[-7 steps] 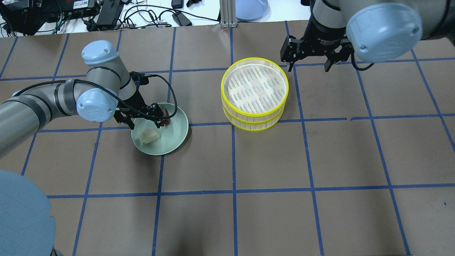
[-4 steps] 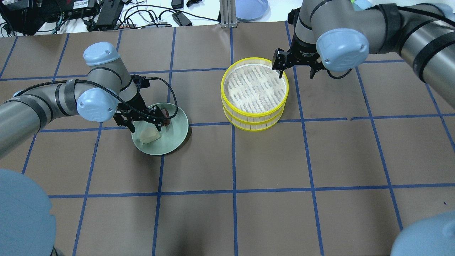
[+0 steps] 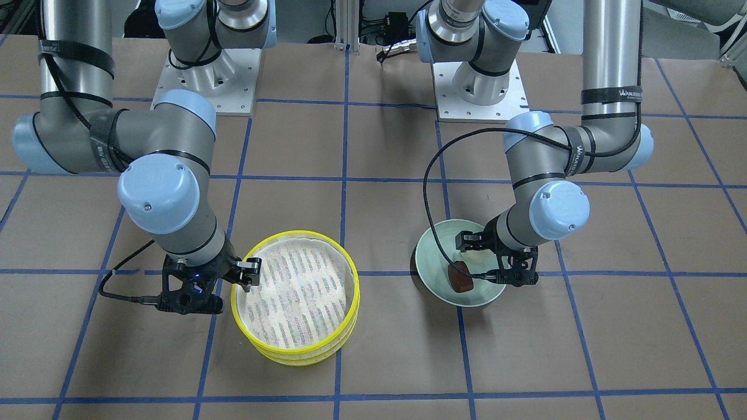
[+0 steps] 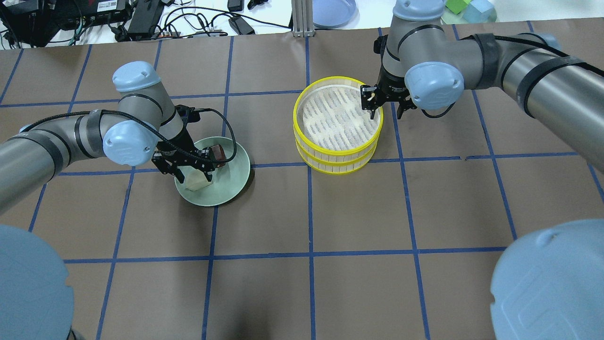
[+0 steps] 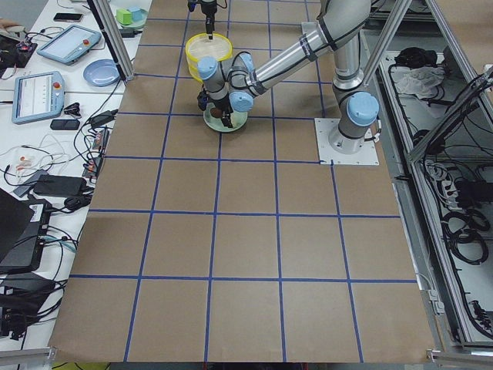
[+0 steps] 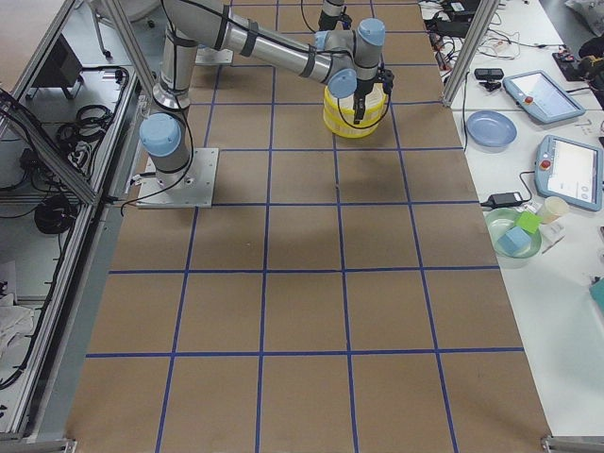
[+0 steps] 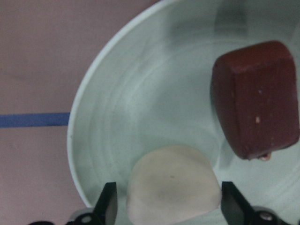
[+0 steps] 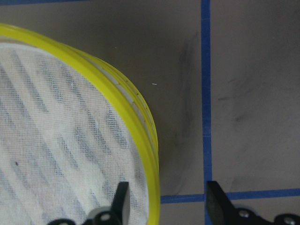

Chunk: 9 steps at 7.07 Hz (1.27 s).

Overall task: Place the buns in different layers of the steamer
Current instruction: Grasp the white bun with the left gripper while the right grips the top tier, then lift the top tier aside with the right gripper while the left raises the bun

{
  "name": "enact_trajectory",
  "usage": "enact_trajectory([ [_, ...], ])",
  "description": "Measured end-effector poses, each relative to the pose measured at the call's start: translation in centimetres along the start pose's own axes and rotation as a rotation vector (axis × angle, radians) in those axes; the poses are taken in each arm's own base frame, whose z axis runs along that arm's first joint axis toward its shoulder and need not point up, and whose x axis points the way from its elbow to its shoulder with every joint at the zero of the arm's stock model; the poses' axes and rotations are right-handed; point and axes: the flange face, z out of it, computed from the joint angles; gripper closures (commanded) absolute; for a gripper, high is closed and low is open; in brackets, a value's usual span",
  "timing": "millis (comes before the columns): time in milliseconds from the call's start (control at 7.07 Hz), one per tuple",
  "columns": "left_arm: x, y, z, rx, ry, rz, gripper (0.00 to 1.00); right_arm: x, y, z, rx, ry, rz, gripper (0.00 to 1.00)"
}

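A cream-white bun (image 7: 173, 187) and a dark reddish-brown bun (image 7: 255, 98) lie in a pale green plate (image 4: 233, 182). My left gripper (image 4: 195, 178) is open and low over the plate, its fingers (image 7: 108, 201) on either side of the cream bun (image 4: 197, 182). The dark bun (image 4: 218, 153) lies beside it, untouched. The steamer (image 4: 337, 163) is two stacked yellow-rimmed trays, and the top liner holds nothing. My right gripper (image 4: 386, 112) is open at the steamer's far right rim (image 8: 136, 110), one finger inside the rim and one outside.
Beyond the table's far edge are cables and electronics (image 4: 141, 19), a blue plate (image 4: 332, 12) and green and blue blocks (image 4: 467, 7). The brown table has a blue tape grid. The arms' blue joint caps fill the overhead view's lower corners.
My right gripper moved in from the far right and came down over the steamer's rim. My left gripper barely moved over the cream bun.
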Motion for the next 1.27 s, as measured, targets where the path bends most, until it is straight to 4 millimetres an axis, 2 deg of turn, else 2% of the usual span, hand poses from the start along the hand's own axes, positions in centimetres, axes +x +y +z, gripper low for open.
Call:
enact_trajectory([
  [142, 0.0, -0.1, -0.2, 0.009, 0.000, 0.001, 0.91, 0.0, 0.0, -0.1, -0.001, 0.001, 0.002, 1.00],
  [283, 0.0, -0.2, -0.3, 0.015, 0.000, 0.002, 1.00, 0.1, 0.1, -0.3, 0.001, 0.001, 0.005, 1.00],
  [566, -0.9, -0.3, -1.0, 0.037, -0.001, 0.049, 1.00, 0.2, 1.0, -2.0, -0.013, 0.005, 0.008, 1.00],
  [849, -2.6, -0.6, -3.0, 0.077, -0.004, 0.067, 1.00, 1.0, 3.0, -6.5, -0.025, 0.006, 0.008, 1.00],
  [991, -2.8, -0.7, -4.9, 0.102, -0.011, 0.067, 1.00, 3.2, 3.5, -8.5, -0.031, 0.004, 0.026, 1.00],
  [1274, -1.1, -0.9, -9.9, 0.131, -0.016, 0.041, 1.00, 9.9, 3.4, -10.6, -0.047, 0.018, 0.050, 1.00],
])
